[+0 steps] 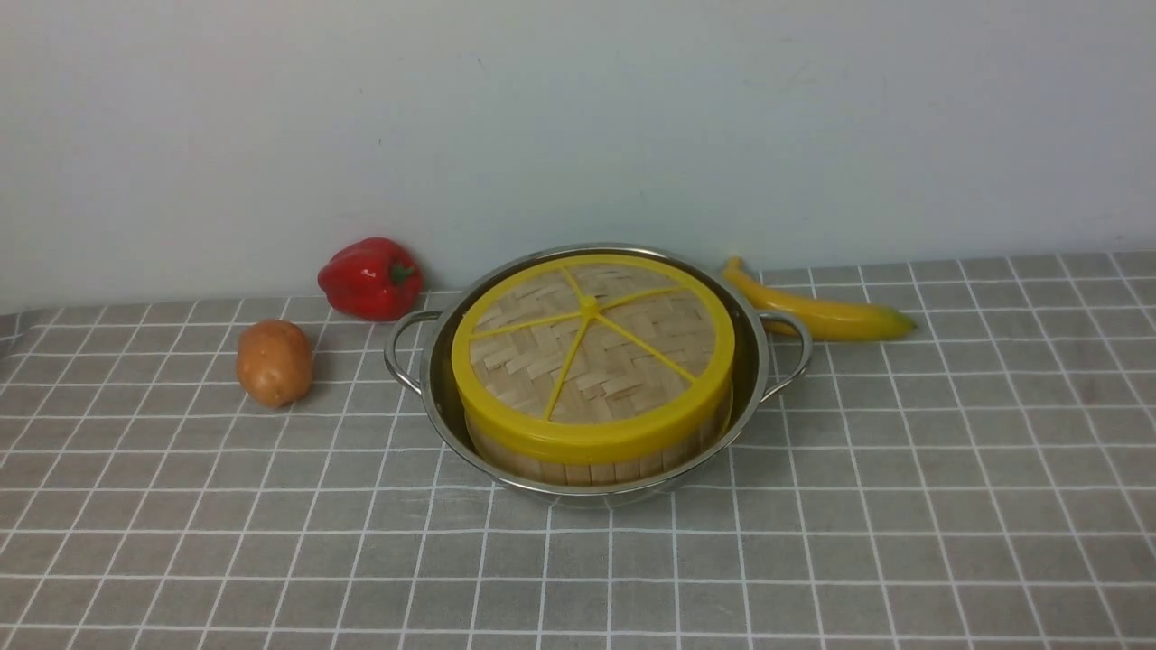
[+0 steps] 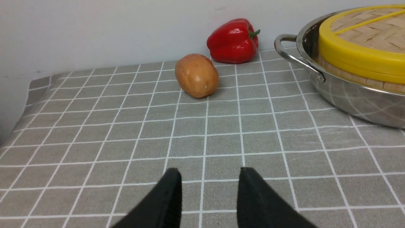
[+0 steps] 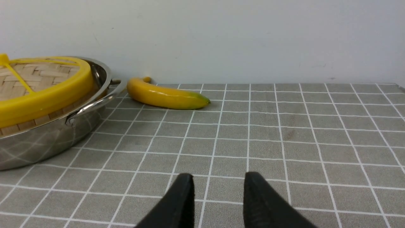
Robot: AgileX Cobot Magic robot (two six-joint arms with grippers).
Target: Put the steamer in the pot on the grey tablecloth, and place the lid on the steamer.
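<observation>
Steamer [image 1: 591, 456] is sitting inside the pot [image 1: 578, 492] on the grey tablecloth [image 1: 813, 542], w/ the lid [image 1: 591, 348] resting on top, rims apparently lining up, tho the far edge is hard to judge from the front view. Stack is looking done, so nothing is needing a hold. Left gripper [image 2: 208, 190] and right gripper [image 3: 218, 193] are both hanging low over bare cloth, fingers apart and gripping nothing, well clear of the pot. Potato [image 1: 274, 363], pepper [image 1: 370, 278] and banana [image 1: 817, 311] are lying beside the pot, not touching it.
</observation>
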